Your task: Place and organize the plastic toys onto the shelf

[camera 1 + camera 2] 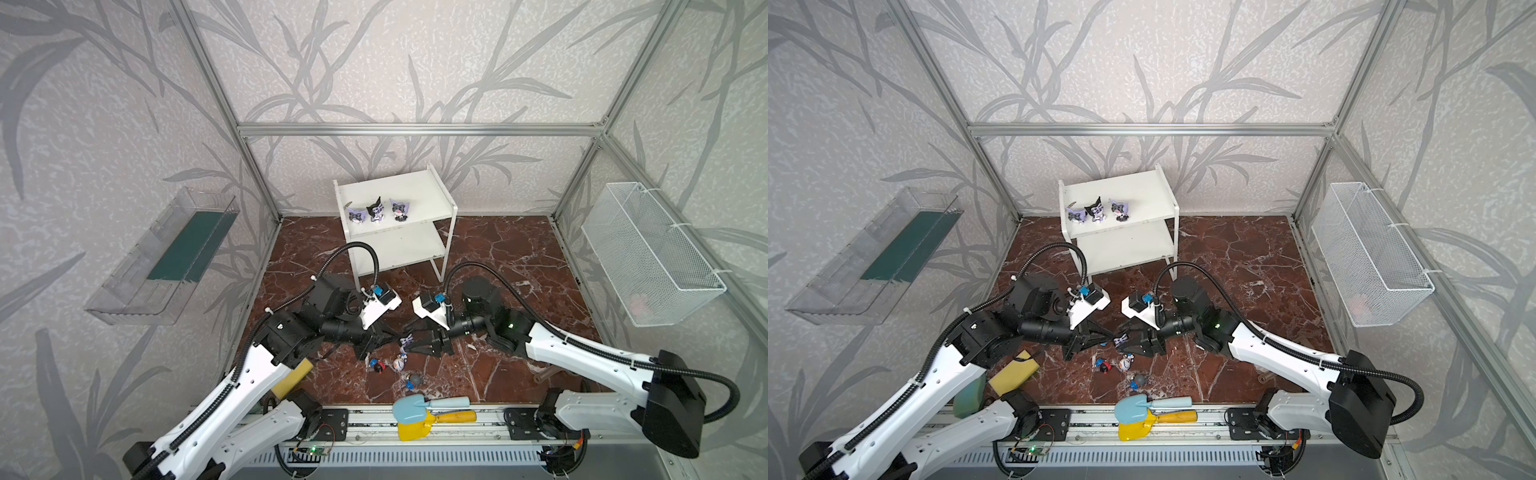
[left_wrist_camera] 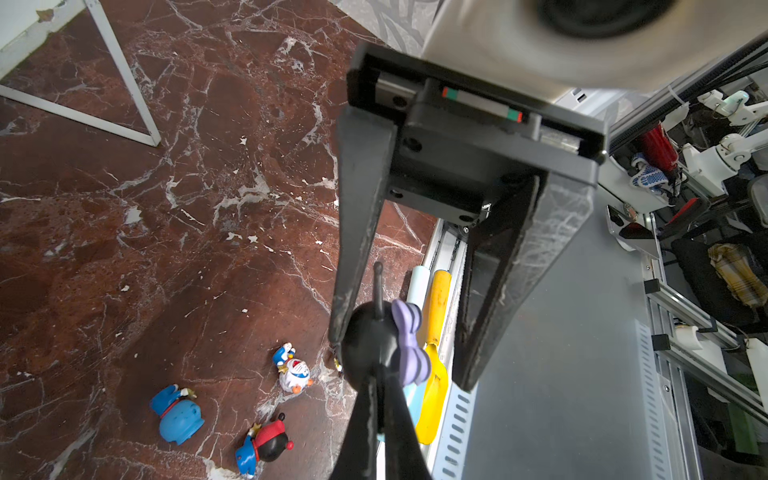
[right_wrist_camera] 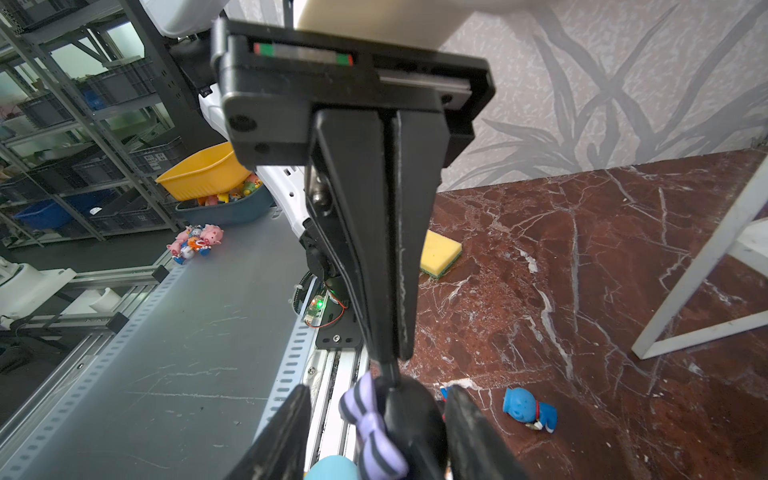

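Observation:
A purple and black figurine (image 1: 406,341) (image 2: 374,345) hangs above the floor between both grippers. My left gripper (image 2: 377,386) is shut on its thin black ear. My right gripper (image 3: 379,390) stands open around its head, one finger (image 3: 478,432) close against the black side and a gap on the purple bow side. Three purple and black toys (image 1: 376,212) stand in a row on the top board of the white shelf (image 1: 415,187). Small toys lie on the floor below the grippers: a blue one (image 2: 176,415), a red and black one (image 2: 266,442) and a white one (image 2: 293,370).
Blue and yellow toy shovels (image 1: 432,409) lie on the front rail. A yellow sponge (image 1: 1013,370) sits under the left arm. A wire basket (image 1: 648,253) hangs on the right wall and a clear tray (image 1: 166,257) on the left wall.

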Available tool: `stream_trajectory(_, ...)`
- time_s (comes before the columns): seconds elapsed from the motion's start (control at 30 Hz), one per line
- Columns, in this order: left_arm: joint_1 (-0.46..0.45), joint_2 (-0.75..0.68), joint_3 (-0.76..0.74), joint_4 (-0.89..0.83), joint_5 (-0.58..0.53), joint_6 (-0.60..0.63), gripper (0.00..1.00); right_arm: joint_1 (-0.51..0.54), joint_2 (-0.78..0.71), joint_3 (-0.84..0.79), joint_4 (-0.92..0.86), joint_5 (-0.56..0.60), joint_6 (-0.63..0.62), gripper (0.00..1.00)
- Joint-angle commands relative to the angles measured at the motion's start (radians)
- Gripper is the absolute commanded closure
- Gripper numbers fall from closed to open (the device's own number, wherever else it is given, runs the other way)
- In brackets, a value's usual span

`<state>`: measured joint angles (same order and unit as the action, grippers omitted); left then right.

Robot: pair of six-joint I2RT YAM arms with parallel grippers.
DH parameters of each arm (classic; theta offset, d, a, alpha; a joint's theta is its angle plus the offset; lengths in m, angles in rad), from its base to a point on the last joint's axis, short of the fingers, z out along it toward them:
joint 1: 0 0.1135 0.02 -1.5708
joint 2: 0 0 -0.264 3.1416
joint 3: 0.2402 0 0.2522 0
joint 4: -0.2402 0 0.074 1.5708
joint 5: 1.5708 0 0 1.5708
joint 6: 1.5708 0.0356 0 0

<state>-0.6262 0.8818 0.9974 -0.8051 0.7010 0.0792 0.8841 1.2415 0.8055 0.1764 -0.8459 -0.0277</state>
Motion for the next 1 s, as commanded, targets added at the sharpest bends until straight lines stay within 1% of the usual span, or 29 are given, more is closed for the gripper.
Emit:
stream_trajectory(0.0,0.001,-0.018,0.029,0.03,-0.004,0.017,1.0,0.009,0.004,0.024,-0.011,-0.01,-0.004,0.47)
stream_trajectory(0.2,0.002,-0.03,0.029,0.032,-0.018,0.016,1.0,0.012,0.015,0.027,-0.011,-0.008,-0.007,0.44)
stream_trajectory(0.3,0.001,-0.035,0.027,0.034,-0.015,0.014,1.0,0.015,0.022,0.025,-0.005,0.01,-0.011,0.41)
stream_trajectory(0.4,0.002,-0.035,0.027,0.035,-0.011,0.012,1.0,0.018,0.026,0.026,0.01,0.022,-0.009,0.41)
stream_trajectory(0.5,0.002,-0.035,0.027,0.036,-0.014,0.013,1.0,0.02,0.027,0.027,0.02,0.027,-0.006,0.46)
stream_trajectory(0.57,0.001,-0.036,0.026,0.037,-0.015,0.012,1.0,0.021,0.027,0.027,0.026,0.037,-0.005,0.55)
stream_trajectory(0.67,0.002,-0.039,0.024,0.034,-0.018,0.011,1.0,0.021,0.021,0.024,0.032,0.046,-0.003,0.64)
stream_trajectory(0.77,0.0,-0.04,0.025,0.036,-0.025,0.011,1.0,0.021,0.012,0.025,0.024,0.068,-0.008,0.69)
stream_trajectory(0.83,0.001,-0.043,0.027,0.04,-0.041,0.005,1.0,0.02,0.006,0.027,0.016,0.095,-0.015,0.7)
stream_trajectory(0.87,0.001,-0.044,0.028,0.041,-0.059,-0.002,0.93,0.02,0.001,0.029,0.012,0.115,-0.016,0.71)
stream_trajectory(0.9,0.002,-0.046,0.03,0.041,-0.069,-0.005,0.83,0.017,-0.005,0.03,0.014,0.131,-0.018,0.71)
stream_trajectory(0.93,0.001,-0.05,0.03,0.042,-0.082,-0.009,0.66,0.011,-0.012,0.032,0.018,0.151,-0.015,0.71)
stream_trajectory(0.97,0.001,-0.057,0.028,0.047,-0.1,-0.015,0.55,0.004,-0.017,0.037,0.024,0.16,-0.015,0.71)
